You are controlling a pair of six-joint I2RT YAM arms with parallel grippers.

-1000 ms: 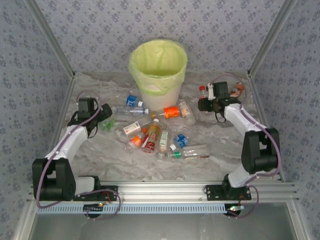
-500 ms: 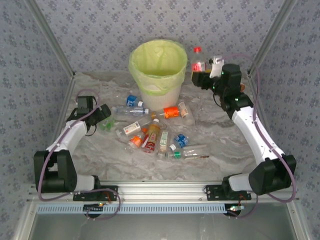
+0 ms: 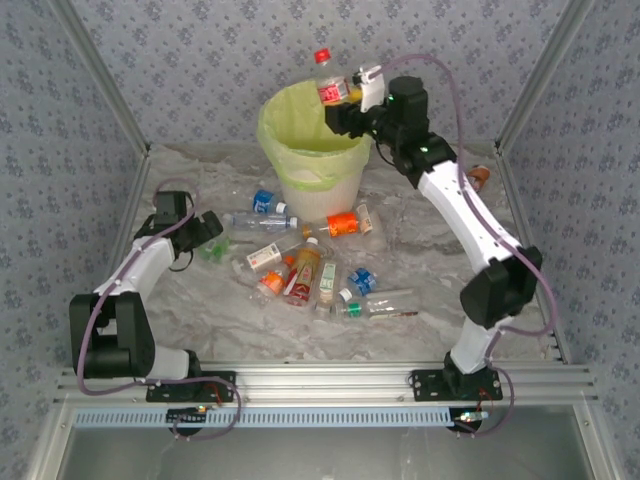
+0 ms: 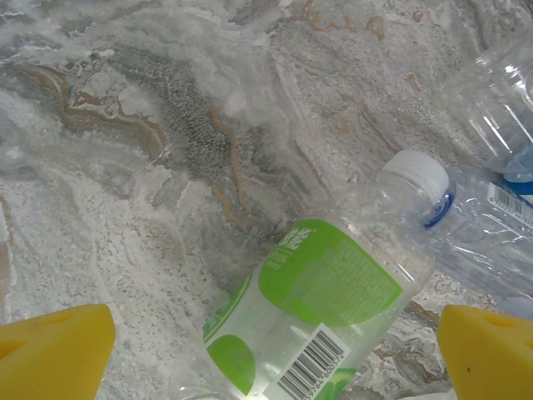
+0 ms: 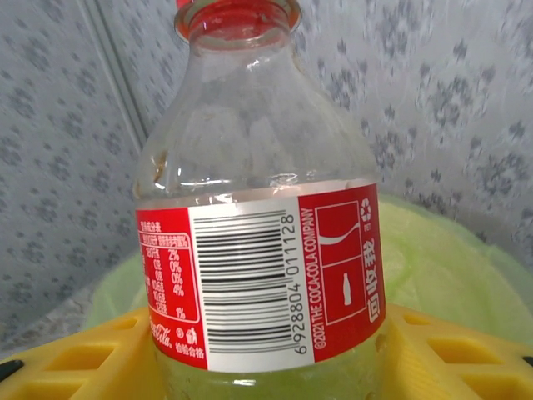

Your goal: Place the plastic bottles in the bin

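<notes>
Roughly a dozen plastic bottles [image 3: 305,265] lie scattered on the surface [image 3: 430,270] just in front of the bin [image 3: 320,185], which from above stands at the far middle with a pale green bag folded over its rim. One more, a red-labelled bottle [image 3: 328,85], is held upright above the bin's mouth, toward its far side, by the right gripper [image 3: 342,108]. I take it to be placed there so that letting go drops it straight into the bag. The left gripper [image 3: 203,236] sits low, to the near left of the bin, at the edge of the heap. Through the left wrist camera its yellow fingers [image 4: 54,346] stand wide apart with a green-labelled bottle [image 4: 329,287] lying on its side between them, untouched. To my eye that arm is lined up for a pick. A white-capped clear bottle [image 4: 416,179] lies just beside it. From the right wrist camera, the yellow pads grip the lower body of the red-labelled bottle, cap up. The bin's bag shows right behind and below it, so the bottle seems to be over the opening, or nearly so.
</notes>
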